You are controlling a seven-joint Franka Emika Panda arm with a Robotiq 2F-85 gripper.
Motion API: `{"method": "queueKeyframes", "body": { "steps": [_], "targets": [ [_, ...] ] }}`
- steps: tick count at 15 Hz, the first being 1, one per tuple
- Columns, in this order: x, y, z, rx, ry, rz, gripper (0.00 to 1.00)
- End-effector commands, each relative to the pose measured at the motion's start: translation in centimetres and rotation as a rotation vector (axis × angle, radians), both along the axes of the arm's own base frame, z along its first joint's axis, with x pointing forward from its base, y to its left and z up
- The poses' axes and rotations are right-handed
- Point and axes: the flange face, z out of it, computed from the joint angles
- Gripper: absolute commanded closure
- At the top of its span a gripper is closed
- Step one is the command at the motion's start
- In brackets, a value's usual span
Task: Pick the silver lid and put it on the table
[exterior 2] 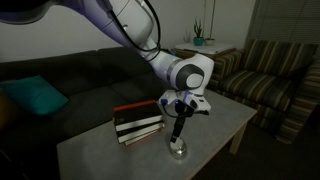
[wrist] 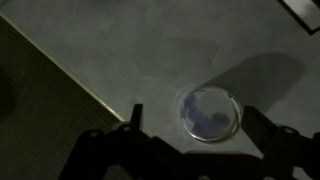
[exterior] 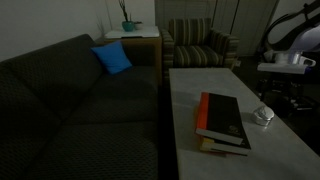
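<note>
Below my spread gripper [wrist: 190, 125], the lid [wrist: 210, 113] sits on the table [wrist: 120, 50] near the books [exterior 2: 138, 122]. It looks light, stiff and slippery, so I'd pinch across its rim.

The silver lid [exterior: 263, 116] is a small round cap, shiny and pale, catching what little light this dim room gives. It lies level, its flat face upward, close to one long edge of the bench [exterior: 200, 80] but fully on the top. In the wrist view the silver lid [wrist: 210, 113] shows as a clean circle with a bright rim and a bluish, cloudy reflection in the middle. I cannot tell whether it rests directly on the surface. The bench is long, low and rectangular, with a pale grey-white, faintly mottled, stone-like top.
</note>
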Motion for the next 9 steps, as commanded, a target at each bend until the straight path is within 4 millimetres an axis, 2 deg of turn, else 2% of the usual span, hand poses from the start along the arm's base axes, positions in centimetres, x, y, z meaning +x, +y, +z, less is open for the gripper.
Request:
{"method": "queueKeyframes", "body": {
  "steps": [1,2,3,7,9],
  "targets": [
    [-1.4,-0.8,-1.8,-0.089,0.017,0.021,0.0],
    [-1.8,-1.1,-2.1,-0.097,0.031,0.025,0.0],
    [-1.0,-0.6,-1.2,-0.059,0.024,0.017,0.0],
    [-1.0,-0.6,-1.1,-0.063,0.026,0.019,0.0],
    [-0.2,-0.4,-1.2,-0.163,-0.062,0.068,0.0]
  ]
}}
